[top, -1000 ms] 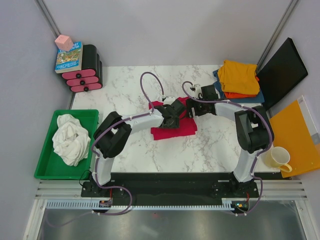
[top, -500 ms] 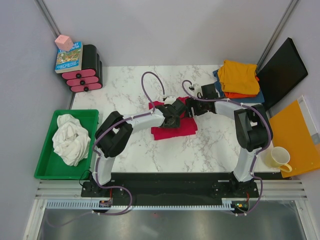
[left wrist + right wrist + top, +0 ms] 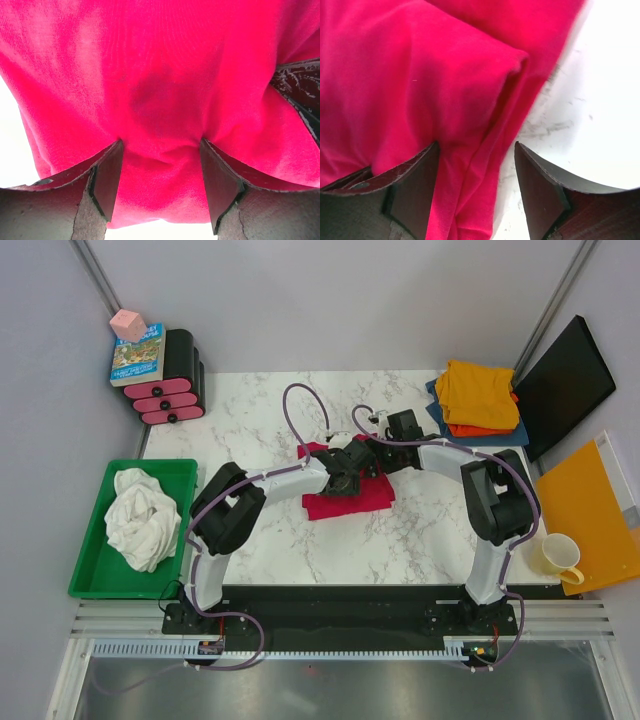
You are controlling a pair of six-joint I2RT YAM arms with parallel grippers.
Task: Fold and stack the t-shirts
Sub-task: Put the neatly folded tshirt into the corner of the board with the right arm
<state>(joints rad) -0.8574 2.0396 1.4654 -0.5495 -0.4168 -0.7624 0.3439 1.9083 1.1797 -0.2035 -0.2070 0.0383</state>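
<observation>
Both left gripper (image 3: 161, 150) and right gripper (image 3: 476, 150) press the crimson t-shirt (image 3: 350, 502) mid-frame, jaws parted astride folds, seemingly clamping nothing. You're mid-fold: next, pinch an edge and carry it across.

Left arm (image 3: 268, 480) bent at the elbow, forearm reaching right. Left end effector (image 3: 343, 472) low, tips down, fingers (image 3: 107, 185) spread apart. Right arm (image 3: 452, 456) bent, forearm pointing left. Right end effector (image 3: 372, 453) just beside the left one, fingers (image 3: 414, 190) also parted.
</observation>
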